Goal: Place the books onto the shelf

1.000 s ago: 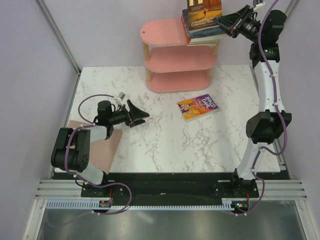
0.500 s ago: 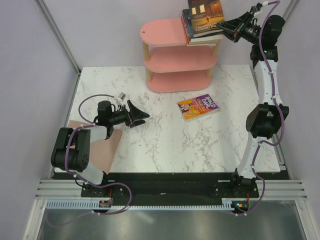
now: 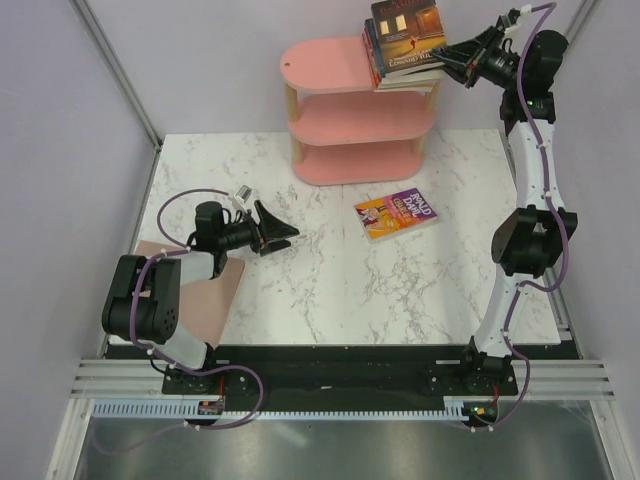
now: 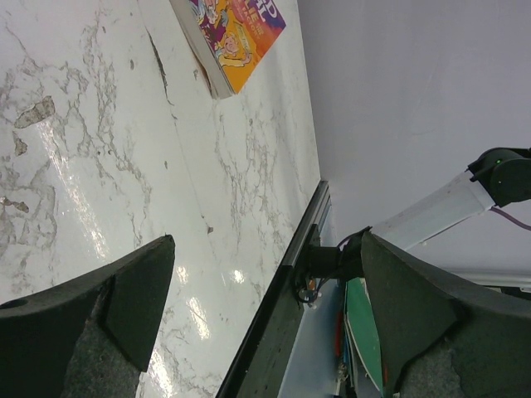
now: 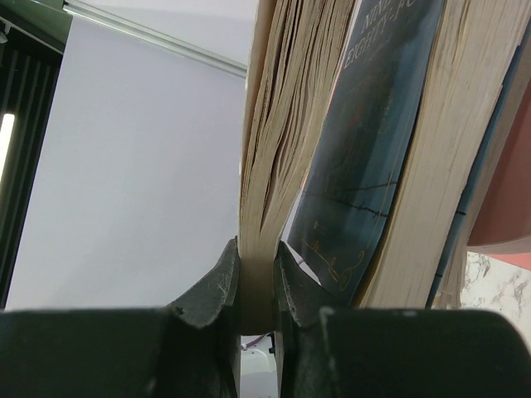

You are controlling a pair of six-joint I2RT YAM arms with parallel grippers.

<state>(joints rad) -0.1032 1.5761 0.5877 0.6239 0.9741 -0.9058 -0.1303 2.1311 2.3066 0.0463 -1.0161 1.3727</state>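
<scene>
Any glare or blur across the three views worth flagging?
Left wrist: bright glare streaks on the marble table, left fingers dark with little detail. Right wrist: right fingers dark and blurred, gripped book sharper. Top external: even light, soft shadows, no blur.

Tally, kind by kind

One pink three-tier shelf with oval boards and light wooden posts (image 3: 330, 62) stands far centre. On its top board is one stack of paperback books (image 3: 405, 45), at least four, exact number unclear. One purple-and-yellow paperback (image 3: 397, 215) lies on the white marble worktop (image 3: 450, 290), and one tan-pink flat sheet (image 3: 215, 300) lies near left. Two black claws: left claw (image 4: 267, 249), right claw (image 5: 257, 274).
</scene>
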